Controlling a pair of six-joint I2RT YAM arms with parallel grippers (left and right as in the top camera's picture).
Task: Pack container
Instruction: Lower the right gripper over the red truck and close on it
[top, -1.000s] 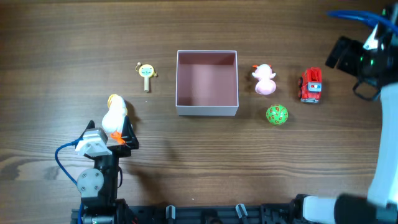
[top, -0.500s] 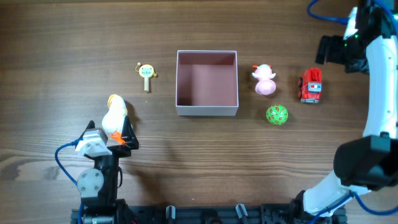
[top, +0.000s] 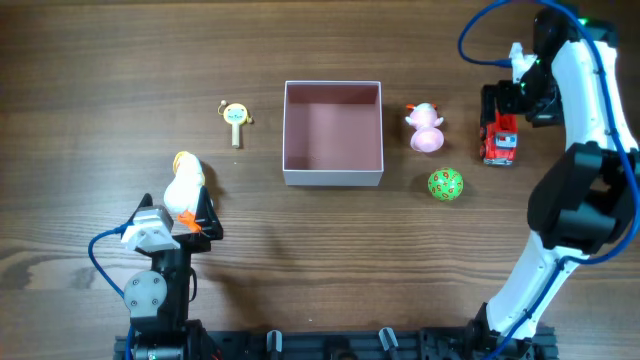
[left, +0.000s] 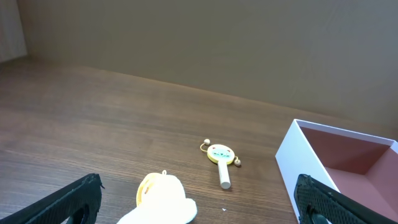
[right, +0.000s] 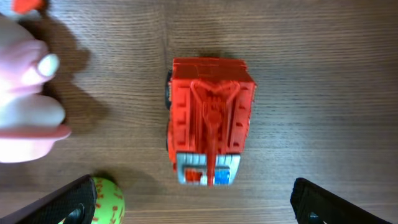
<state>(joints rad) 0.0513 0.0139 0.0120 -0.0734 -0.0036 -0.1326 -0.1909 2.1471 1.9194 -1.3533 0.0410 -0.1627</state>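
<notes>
Right hand (right: 196, 200) is released, fingers spread wide, holding nothing. It hangs right over the red fire truck (right: 210, 118).

Key relation: the truck sits straight below the hand, between the two fingers and not touching either. Its long axis runs crosswise to the line the fingers close along, so they'd pinch it across the narrow sides. Looks lined up for a straight drop and squeeze, no wrist turn needed, I'd say.

The box (top: 333, 178) is open-topped and has nothing in it. It sits on the bench (top: 100, 80) off to the right hand's left. The pink duck (top: 426, 128) stands between truck and box, just beside the box wall. The green ball (top: 445, 185) is near the truck, on the hand's left and nearer the arm's base. A carry to the box has to clear the pink duck.

Left hand (left: 199, 208) is also released and holding nothing. The white duck (top: 184, 185) is just ahead of it, between the fingers. The rattle (top: 236, 118) lies further out, and the box is ahead and to its right.

Right arm is clearly nearer the truck; left arm is nearer the white duck and rattle.
</notes>
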